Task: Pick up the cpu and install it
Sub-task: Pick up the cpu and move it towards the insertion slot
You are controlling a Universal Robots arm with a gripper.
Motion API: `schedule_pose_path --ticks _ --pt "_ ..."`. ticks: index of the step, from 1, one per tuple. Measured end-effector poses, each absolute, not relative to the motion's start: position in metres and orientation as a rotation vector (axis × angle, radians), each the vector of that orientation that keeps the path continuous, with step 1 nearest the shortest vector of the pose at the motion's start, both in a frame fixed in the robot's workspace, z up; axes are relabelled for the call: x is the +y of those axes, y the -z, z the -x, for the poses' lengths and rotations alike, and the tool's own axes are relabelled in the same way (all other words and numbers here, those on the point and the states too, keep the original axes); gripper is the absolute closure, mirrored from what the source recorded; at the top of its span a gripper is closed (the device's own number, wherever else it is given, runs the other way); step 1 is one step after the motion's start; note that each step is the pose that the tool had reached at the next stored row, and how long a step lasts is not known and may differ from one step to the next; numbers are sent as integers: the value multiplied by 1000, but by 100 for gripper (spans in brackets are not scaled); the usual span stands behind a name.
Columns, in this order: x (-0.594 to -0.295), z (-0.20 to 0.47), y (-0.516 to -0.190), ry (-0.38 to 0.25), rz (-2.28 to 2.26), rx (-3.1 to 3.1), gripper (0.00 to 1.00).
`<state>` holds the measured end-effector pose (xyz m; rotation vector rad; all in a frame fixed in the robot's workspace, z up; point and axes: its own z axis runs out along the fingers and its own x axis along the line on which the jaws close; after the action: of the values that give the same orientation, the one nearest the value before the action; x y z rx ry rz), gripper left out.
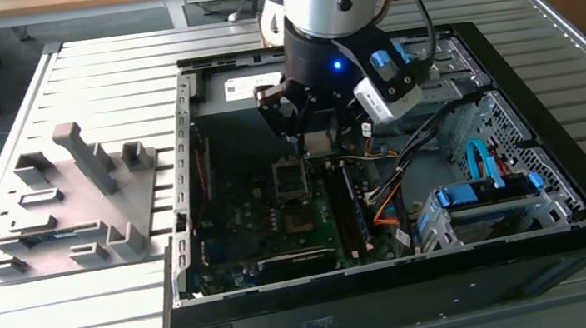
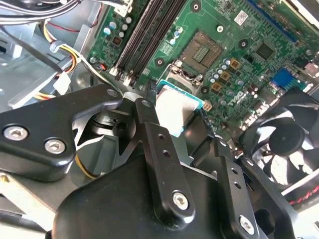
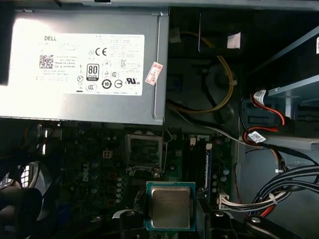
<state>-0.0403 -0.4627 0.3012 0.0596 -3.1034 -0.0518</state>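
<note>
The cpu (image 3: 170, 206) is a small square chip with a pale metal top and a green edge. My gripper (image 2: 177, 105) is shut on it, one black finger (image 2: 148, 107) on each side. It hangs above the green motherboard (image 2: 234, 45) inside the open computer case (image 1: 571, 239). The dark metal-framed socket (image 3: 144, 149) lies uncovered on the board, a short way from the chip and apart from it. In the exterior view the gripper (image 1: 311, 143) hovers just above the socket (image 1: 289, 177).
A grey power-supply box (image 3: 84, 64) sits beside the socket. Black memory slots (image 2: 149, 35), a black fan (image 2: 284, 139), loose cables (image 3: 219, 99) and a blue drive cage (image 1: 476, 192) crowd the case. A grey fixture tray (image 1: 73, 199) lies at the exterior view's left.
</note>
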Motion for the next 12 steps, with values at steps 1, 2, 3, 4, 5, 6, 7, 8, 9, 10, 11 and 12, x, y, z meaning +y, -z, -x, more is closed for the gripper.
schedule_pose_path --ticks 1,2,3,4,5,6,7,8,9,10,11,12 --pt "-463 40 -299 52 -60 -3103 53" --pt "-464 40 -298 52 -60 -3103 53" --pt "-465 40 -296 52 -59 -3103 53" --pt "-465 40 -294 52 -60 -3103 53" --pt "-465 40 -292 52 -60 -3103 53" --pt "-466 40 -290 52 -60 -3103 53" --pt "-466 40 -289 52 -60 -3103 53" --pt "-467 40 -287 52 -60 -3103 53" --pt "-468 40 -286 52 -59 -3103 53" --pt "-468 40 -284 52 -59 -3103 53" --pt "-468 40 -283 52 -59 -3103 53" --pt "-469 40 -282 52 -60 -3103 53"
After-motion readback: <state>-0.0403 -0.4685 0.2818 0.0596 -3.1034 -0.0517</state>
